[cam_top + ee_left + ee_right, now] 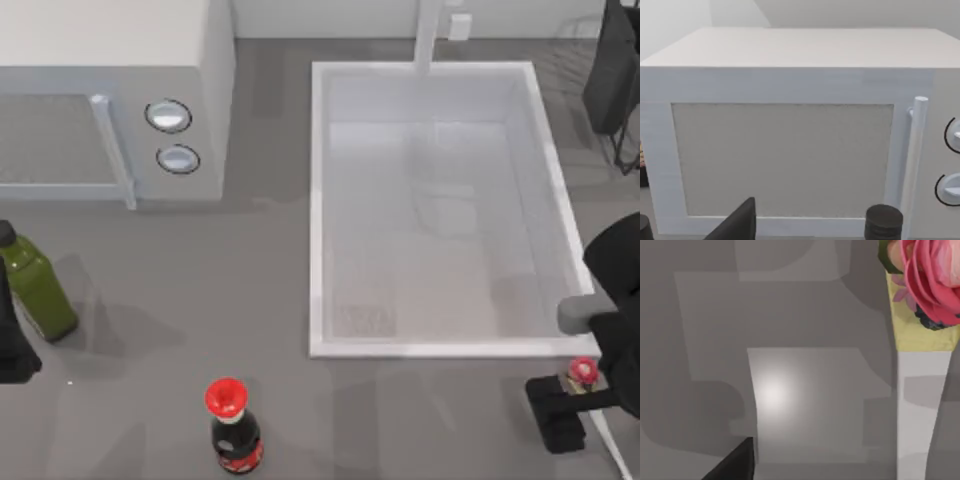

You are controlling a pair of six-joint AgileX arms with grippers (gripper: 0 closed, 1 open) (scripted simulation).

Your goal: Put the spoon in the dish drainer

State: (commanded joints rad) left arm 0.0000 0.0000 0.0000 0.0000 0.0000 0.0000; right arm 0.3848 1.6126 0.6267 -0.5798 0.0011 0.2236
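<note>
Where the sink (318, 200) rim ends, right gripper (572, 395) hovers beside spoon (590, 385).

The dish drainer (612, 75) runs off the top view's right edge, only some wires and a dark slab visible. The spoon (600, 415) has its handle cut by the lower right corner. The green bottle (35, 283) is partly hidden behind the left arm

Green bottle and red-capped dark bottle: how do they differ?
The green bottle stands at the table's left edge, below the microwave; the red-capped dark bottle stands nearer the front, toward the middle. One is green with a dark cap, the other dark with a red cap. Both are upright.
</note>
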